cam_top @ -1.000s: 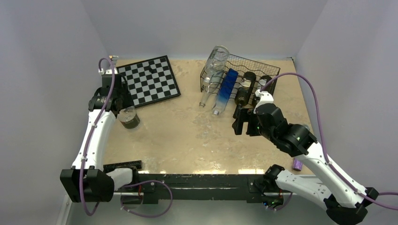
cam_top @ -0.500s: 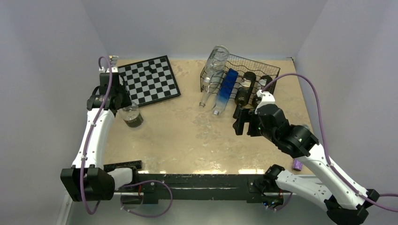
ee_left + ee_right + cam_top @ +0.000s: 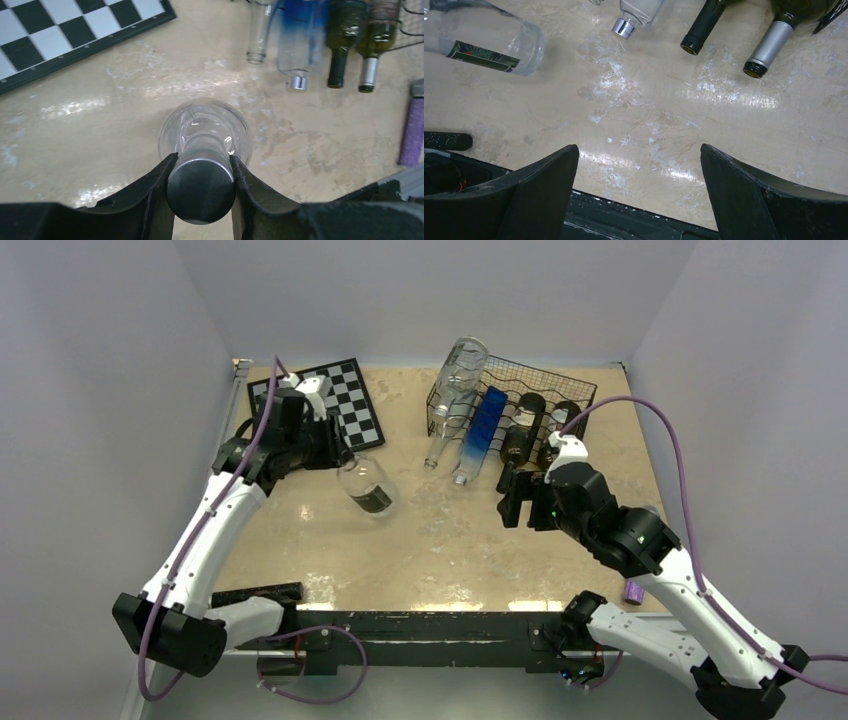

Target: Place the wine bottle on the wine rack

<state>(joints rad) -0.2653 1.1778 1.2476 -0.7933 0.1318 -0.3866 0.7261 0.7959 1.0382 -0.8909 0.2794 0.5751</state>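
The wine bottle (image 3: pixel 366 488) is clear glass with a dark label and a dark cap (image 3: pixel 201 189). My left gripper (image 3: pixel 335 453) is shut on its capped neck, and the bottle tilts with its base toward the table's middle. In the left wrist view the fingers (image 3: pixel 152 190) press both sides of the cap. The black wire wine rack (image 3: pixel 566 382) stands at the back right, with several bottles lying in it, necks toward me. My right gripper (image 3: pixel 515 498) hangs open over bare table in front of the rack, nothing between its fingers (image 3: pixel 539 180). The right wrist view has the held bottle (image 3: pixel 489 42) at top left.
A black-and-white chessboard (image 3: pixel 352 405) lies at the back left, partly under my left arm. The rack holds two clear bottles (image 3: pixel 455 390), a blue one (image 3: pixel 482 430) and two dark ones (image 3: pixel 520 432). A small purple object (image 3: pixel 634 590) lies near the right front edge.
My left gripper closed on the bottle's neck, then carried it right from beside the chessboard toward the table's middle, tipping it over. The right arm has hardly moved.
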